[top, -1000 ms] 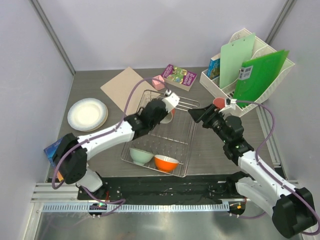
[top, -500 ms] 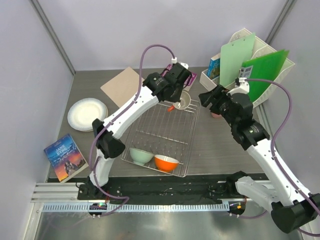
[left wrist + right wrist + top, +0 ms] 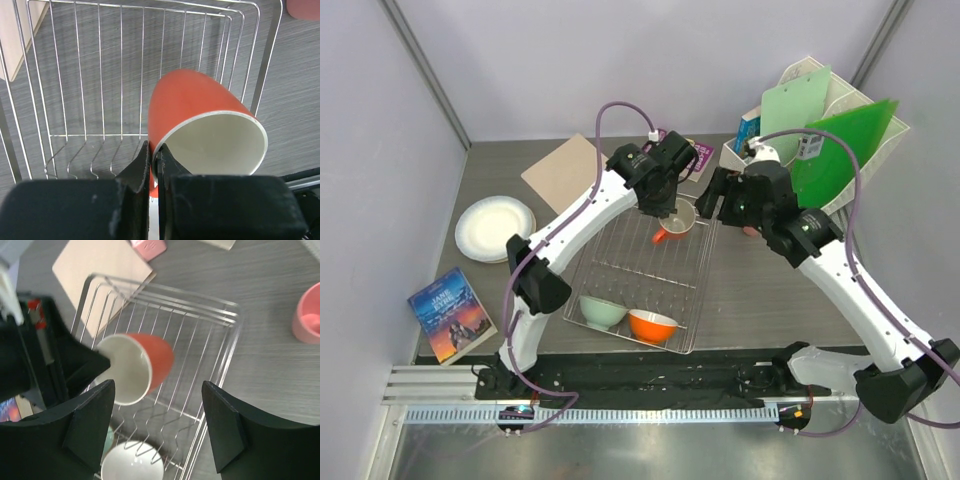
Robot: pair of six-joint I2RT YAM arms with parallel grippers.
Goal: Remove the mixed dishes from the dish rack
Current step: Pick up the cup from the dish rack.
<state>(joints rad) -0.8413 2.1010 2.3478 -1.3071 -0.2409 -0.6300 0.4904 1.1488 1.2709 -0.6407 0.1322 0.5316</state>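
Your left gripper [image 3: 154,159] is clamped on the orange cup's [image 3: 200,115] rim, with the cup tipped sideways over the far end of the dish rack [image 3: 638,262]. Right gripper [image 3: 157,386] hangs above it, jaws wide and empty. The mint-green bowl [image 3: 603,311] and orange bowl [image 3: 652,325] sit at the rack's near end. The pink cup [image 3: 310,315] is on the table beside the rack, probably upright.
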